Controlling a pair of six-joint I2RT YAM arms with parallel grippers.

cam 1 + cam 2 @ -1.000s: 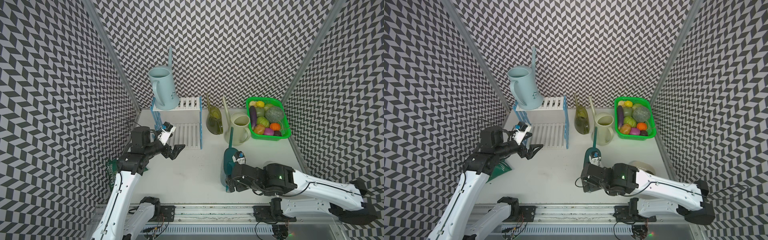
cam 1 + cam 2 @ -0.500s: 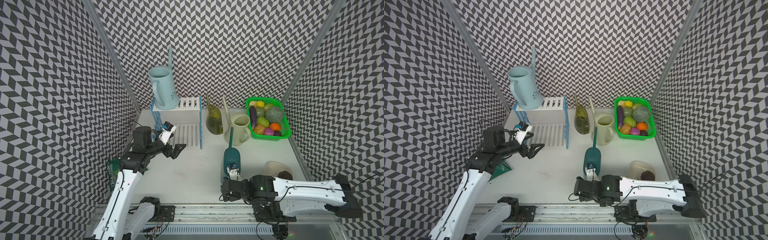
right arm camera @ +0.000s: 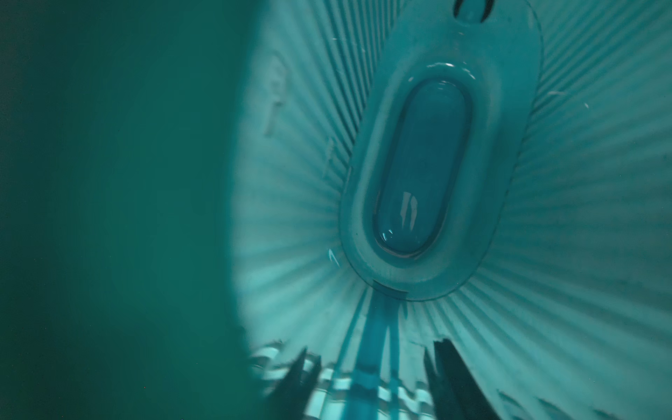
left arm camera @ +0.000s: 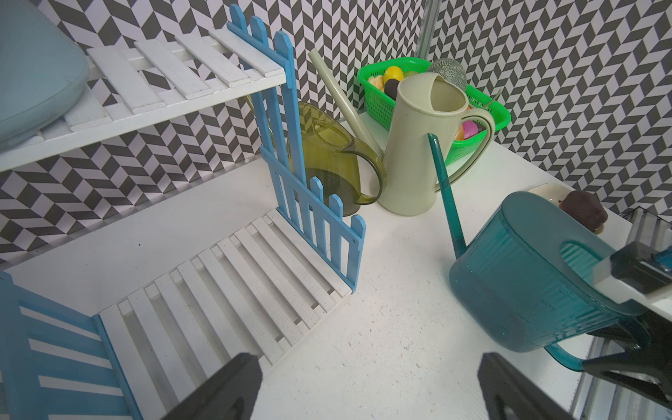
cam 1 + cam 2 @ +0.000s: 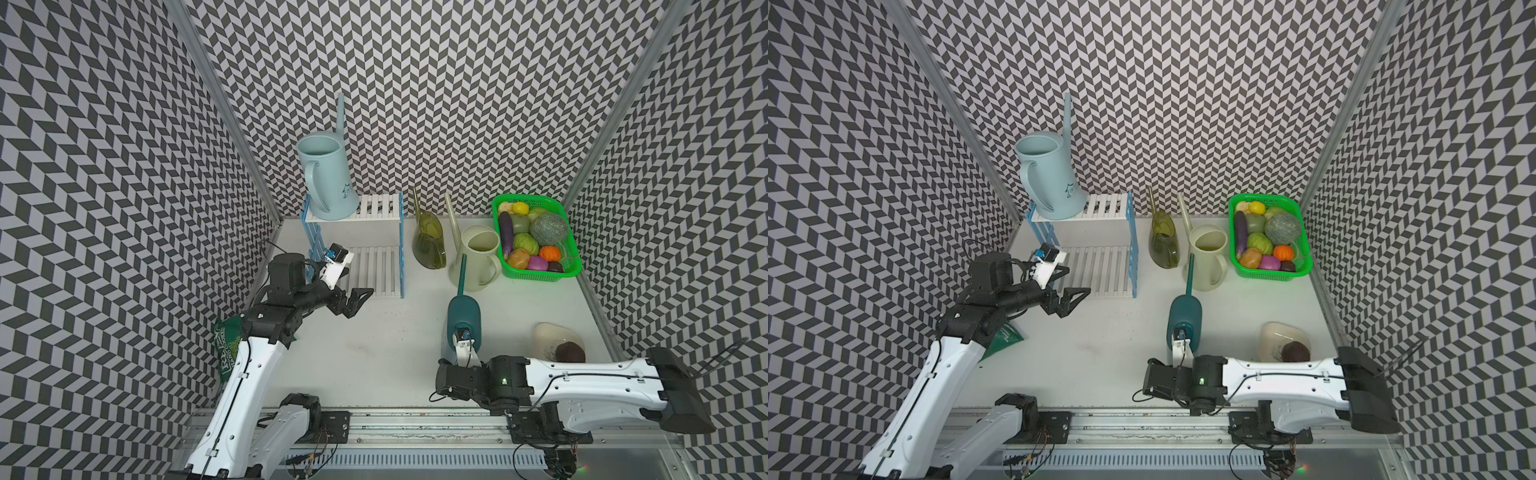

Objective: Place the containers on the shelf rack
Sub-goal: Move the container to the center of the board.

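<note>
The light blue container (image 5: pixel 328 183) stands on the top tier of the shelf rack (image 5: pixel 380 208). On the table right of the rack stand the olive-green container (image 5: pixel 428 243) and the cream one (image 5: pixel 478 259). The dark teal container (image 5: pixel 463 318) stands upright nearer the front. My right gripper (image 4: pixel 591 349) is low in front of it, jaws partly closed, one finger on each side of its handle (image 3: pixel 367 363) with gaps showing; the top views hide the fingers. My left gripper (image 5: pixel 357 301) hovers open and empty at the front of the rack's lower tier (image 4: pixel 232 291).
A green mesh basket (image 5: pixel 540 277) of vegetables sits at the back right. A cream dish (image 5: pixel 548 338) holding a dark brown lump lies by the right wall. A green snack bag (image 5: pixel 226 353) lies under my left arm. Patterned walls enclose three sides.
My right arm has dropped and pulled back toward the front rail, and its jaws have narrowed round the teal container's handle. The left arm has hardly moved.
</note>
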